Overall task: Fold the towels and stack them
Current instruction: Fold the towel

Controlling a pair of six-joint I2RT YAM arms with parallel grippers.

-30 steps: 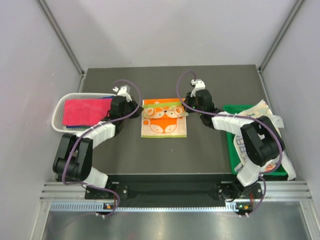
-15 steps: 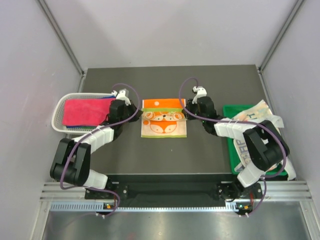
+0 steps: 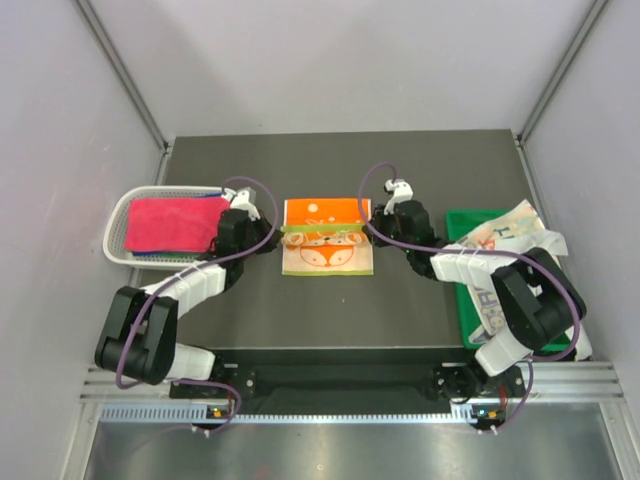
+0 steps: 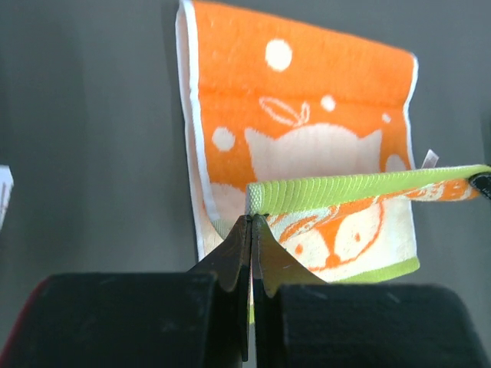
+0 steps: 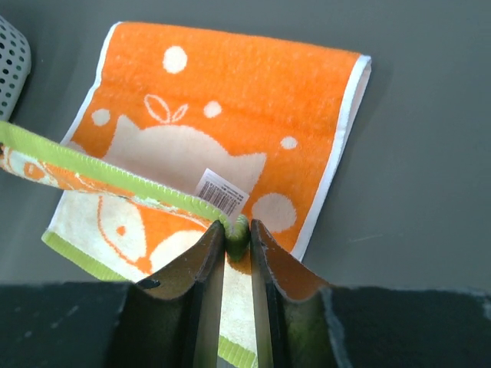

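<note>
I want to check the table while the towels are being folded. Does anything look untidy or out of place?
Yes. The white printed towel lies crumpled in the green tray at the right and seems to spill over its far rim. The pink towel in the basket lies flat.

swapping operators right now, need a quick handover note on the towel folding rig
Grippers: left gripper shut on the left corner of the fox towel's green hem; right gripper shut on the right corner. The hem is lifted over the orange half.
Elsewhere: pink towel flat in the white basket; letter-print towel crumpled on the green tray.
Left: lay this fold, stack it, fold the letter-print towel.
</note>
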